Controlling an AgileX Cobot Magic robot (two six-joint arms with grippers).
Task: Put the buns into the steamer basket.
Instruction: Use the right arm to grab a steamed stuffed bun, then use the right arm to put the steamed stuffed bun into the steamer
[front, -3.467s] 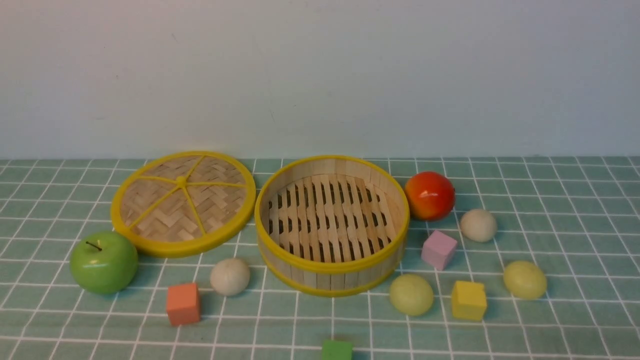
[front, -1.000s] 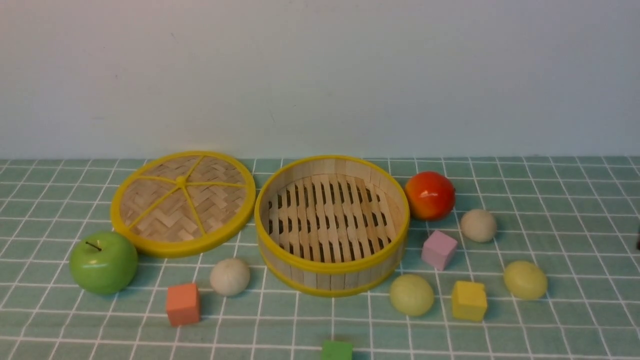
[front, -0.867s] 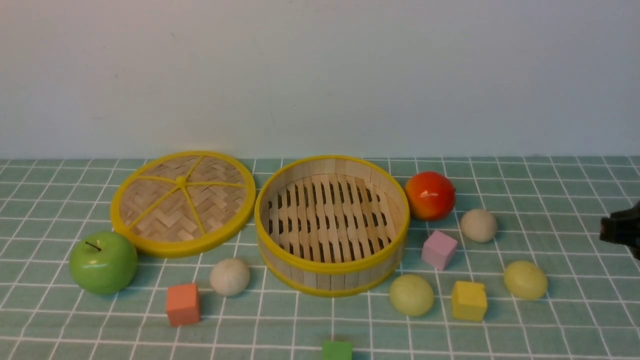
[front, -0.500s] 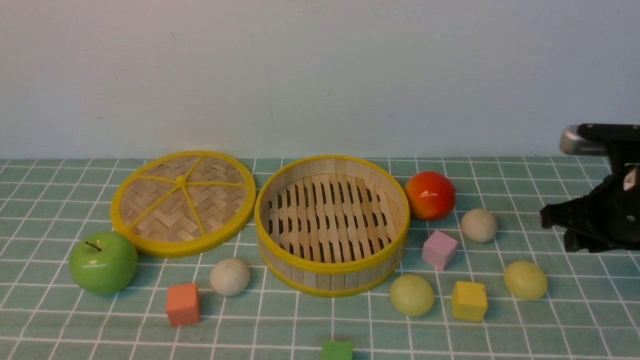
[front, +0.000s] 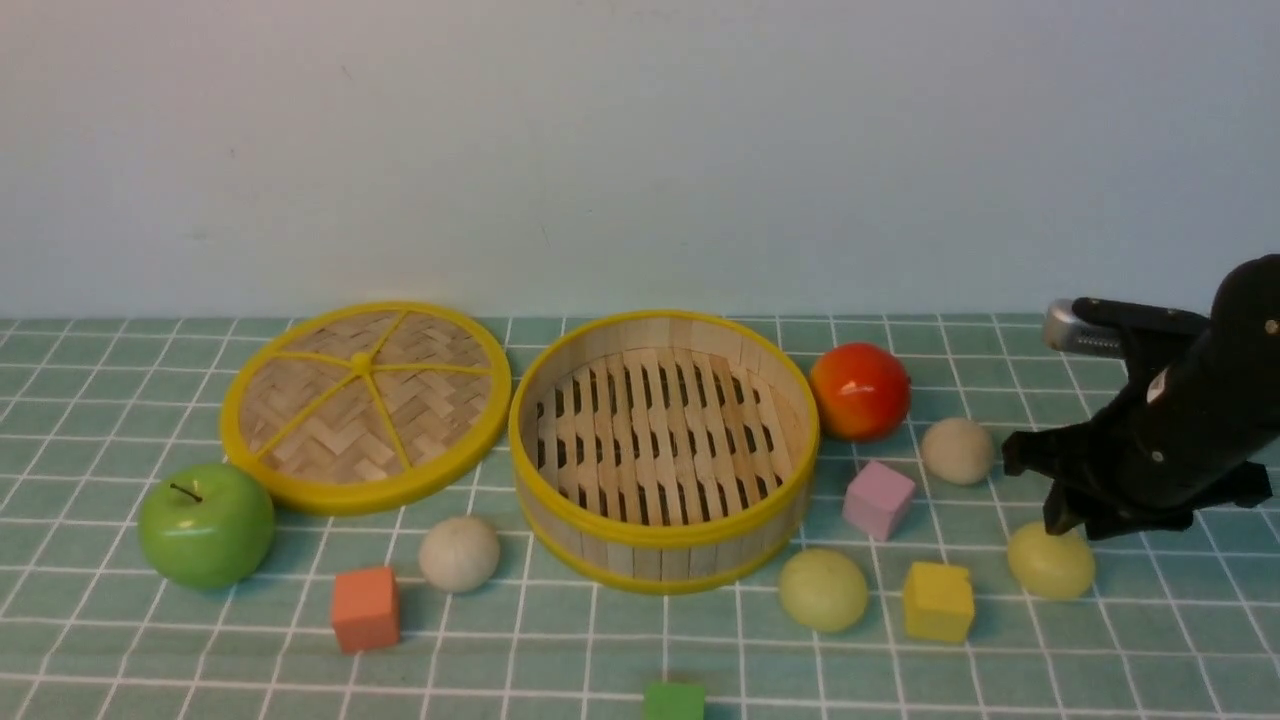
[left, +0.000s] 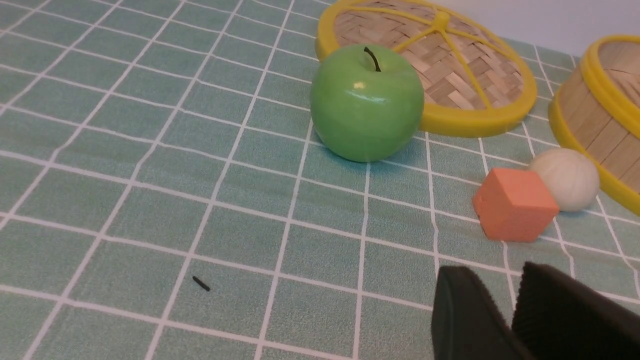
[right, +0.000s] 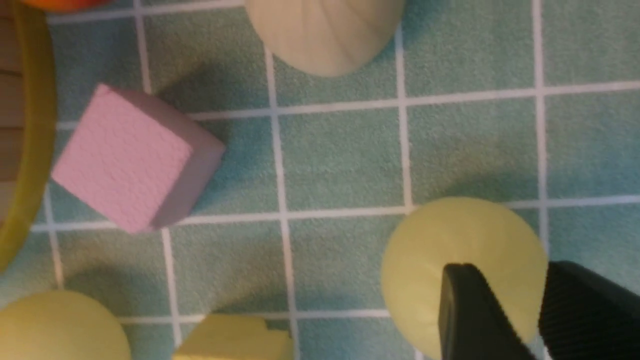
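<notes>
The steamer basket (front: 663, 520) stands empty mid-table. One beige bun (front: 459, 553) lies at its front left, also seen as the beige bun (left: 567, 178) beyond my left gripper (left: 502, 280), which hovers open and empty over bare cloth. Right of the basket lie a second beige bun (front: 957, 450), a yellow-green bun (front: 823, 589) and another yellow-green bun (front: 1050, 560). My right gripper (front: 1060, 510) hangs just above that last bun (right: 450, 240). Its jaws stand apart as the gripper (right: 515, 272) straddles the bun's edge, gripping nothing.
The woven lid (front: 366, 405) lies left of the basket with a green apple (front: 207, 523) in front. A red-orange fruit (front: 859, 391) sits behind the basket's right. Pink cube (front: 878, 499), yellow cube (front: 937, 600), orange cube (front: 366, 607) and green cube (front: 673, 700) are scattered among the buns.
My right arm has come in from the right edge and moved left and down to the far-right yellow-green bun. No bun, cube or fruit has shifted.
</notes>
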